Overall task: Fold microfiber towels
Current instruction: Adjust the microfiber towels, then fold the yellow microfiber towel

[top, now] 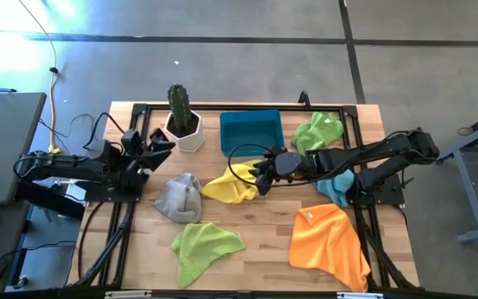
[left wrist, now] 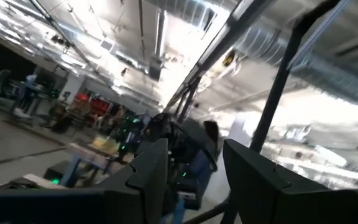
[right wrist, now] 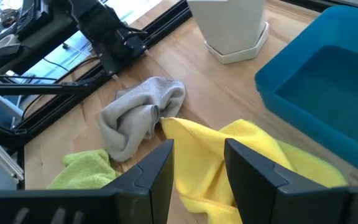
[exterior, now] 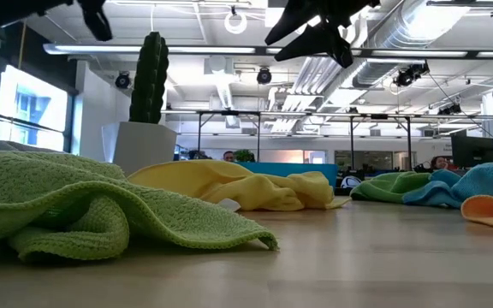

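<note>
We hold our right claw (top: 261,177) open above the crumpled yellow microfiber towel (top: 226,187), which lies mid-surface beside the blue plastic bin (top: 251,131). The cloth looks light, soft and limp, so it should drape and slide; a corner or loose edge seems the best hold. Our left claw (top: 158,141) is moving, part open, near the potted cactus (top: 181,112).

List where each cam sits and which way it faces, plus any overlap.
High: overhead, straight down; both arms, left gripper, right gripper over yellow towel.
Low: table height, level across green towel; grippers overhead.
Left wrist: tilted up at ceiling; own fingers.
Right wrist: down at yellow towel, grey towel; own fingers.
Shared: yellow towel, cactus.
</note>
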